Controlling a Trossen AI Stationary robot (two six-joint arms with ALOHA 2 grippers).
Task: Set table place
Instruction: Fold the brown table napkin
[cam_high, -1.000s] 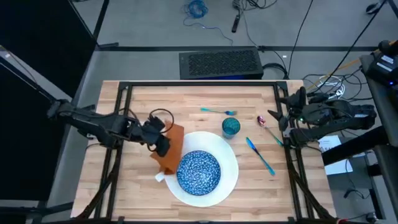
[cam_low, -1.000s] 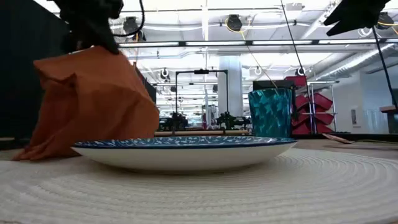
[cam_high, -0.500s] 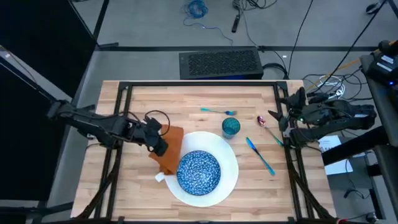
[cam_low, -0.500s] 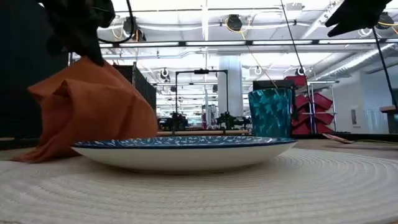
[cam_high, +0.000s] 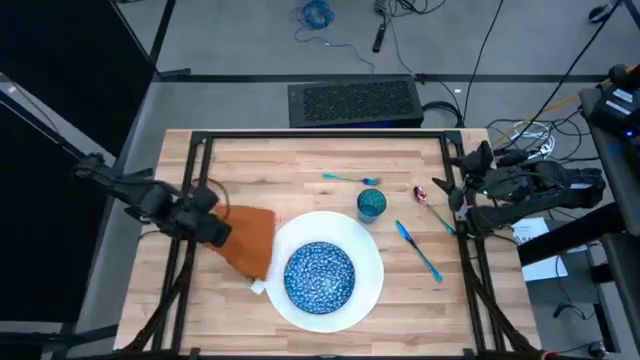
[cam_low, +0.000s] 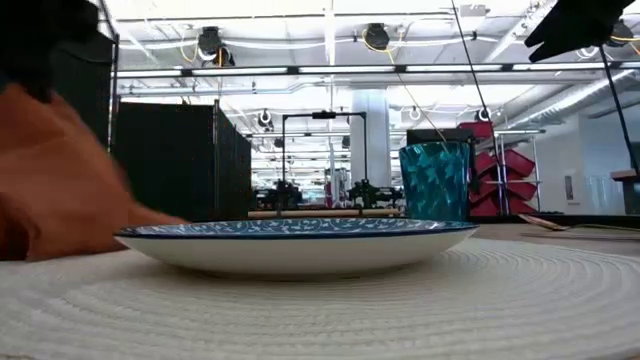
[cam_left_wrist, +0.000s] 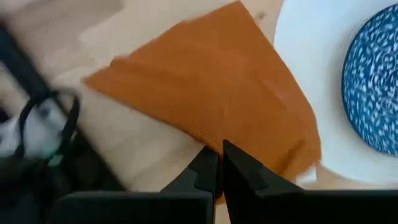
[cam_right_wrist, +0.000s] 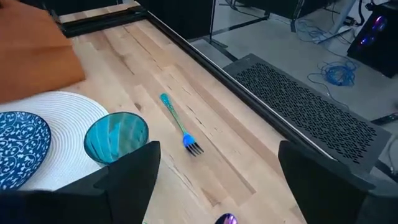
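High view: left pincer (cam_high: 218, 232), seemingly clamped on the napkin (cam_high: 250, 240), has dragged it leftward; right pincer (cam_high: 462, 190) apart.

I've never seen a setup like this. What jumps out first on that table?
Probably the big white placemat near the table's front edge, with a blue patterned bowl sitting on it. Just left of it, the left gripper pinches an orange napkin. A small teal cup stands behind the placemat, and the right gripper waits open at the right edge.
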